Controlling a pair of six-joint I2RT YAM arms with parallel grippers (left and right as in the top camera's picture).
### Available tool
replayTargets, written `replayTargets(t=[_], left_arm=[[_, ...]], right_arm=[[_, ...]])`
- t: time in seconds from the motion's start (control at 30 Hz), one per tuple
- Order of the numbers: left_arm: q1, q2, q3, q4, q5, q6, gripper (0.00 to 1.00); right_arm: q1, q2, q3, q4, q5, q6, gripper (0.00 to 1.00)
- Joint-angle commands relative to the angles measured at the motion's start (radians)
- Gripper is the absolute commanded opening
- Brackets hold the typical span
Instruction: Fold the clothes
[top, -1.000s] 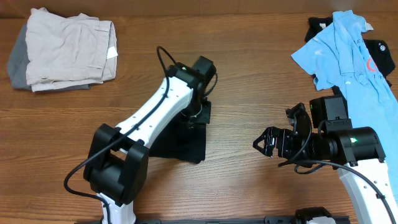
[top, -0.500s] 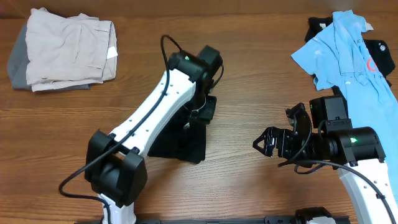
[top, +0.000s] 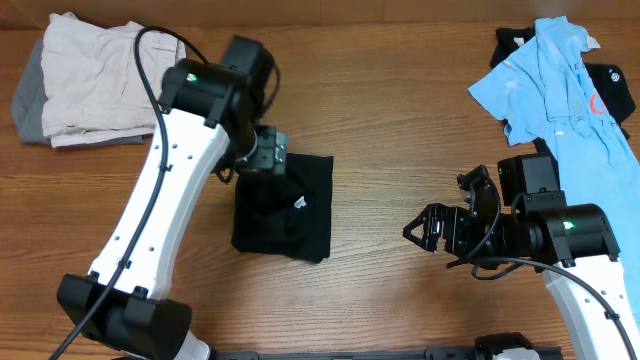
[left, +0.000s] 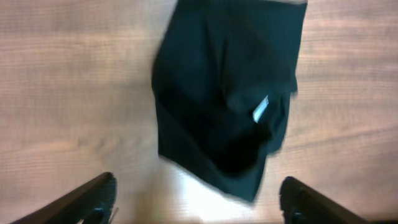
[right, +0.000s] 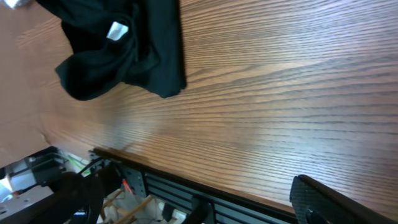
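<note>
Shirt (top: 283, 205), black, is seen folded into a compact block near the middle of the bench (top: 400, 110), its white label (top: 298, 203) turned upward. The left pincer (left: 199, 205) is held above the shirt's far left corner with its fingers (left: 93, 196) spread wide and nothing between them. The cloth is not gripped and rests on the wood alone. This is judged to suit a fold that is finished or nearly so, with the pincer held clear so the block is not dragged. The shirt's lower edge looks bunched and uneven, though the wrist view is blurred and this may only be shadow. The right pincer (top: 425, 228) is also spread and empty. It is held high over bare wood to the right of the shirt, well apart from it, probably so that the other arm's path is left free.

A light blue polo (top: 560, 90) is laid unfolded at the far right corner, over a dark garment (top: 612, 88); it is taken to be the next piece. A beige pile (top: 105, 85), already folded, is set at the far left corner. Nothing is placed between the shirt and that pile except the left arm (top: 170, 200) itself.
</note>
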Motion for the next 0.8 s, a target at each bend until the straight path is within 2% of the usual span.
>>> replayTargets(t=[0.0,0.2,0.33,0.53,0.77], left_arm=[[0.012,0.006,-0.09,0.06,0.036,0.095,0.78],[0.05,0.006,-0.272,0.186,0.004,0.095,0.37],[0.085,0.006,-0.385,0.267,0.083,0.108,0.09],[0.06,0.006,-0.514,0.344,0.204,0.114,0.04],[-0.055,0.006,-0.546,0.385,0.279,0.113,0.04]], right_arm=[[0.005,-0.002,0.0,0.005,-0.051,-0.003,1.0],[0.005,-0.002,0.0,-0.036,-0.051,-0.008,1.0],[0.005,-0.002,0.0,-0.045,-0.051,-0.007,1.0],[0.005,-0.002,0.0,-0.041,-0.051,-0.006,1.0],[0.005,-0.002,0.0,-0.042,-0.051,-0.006,1.0]])
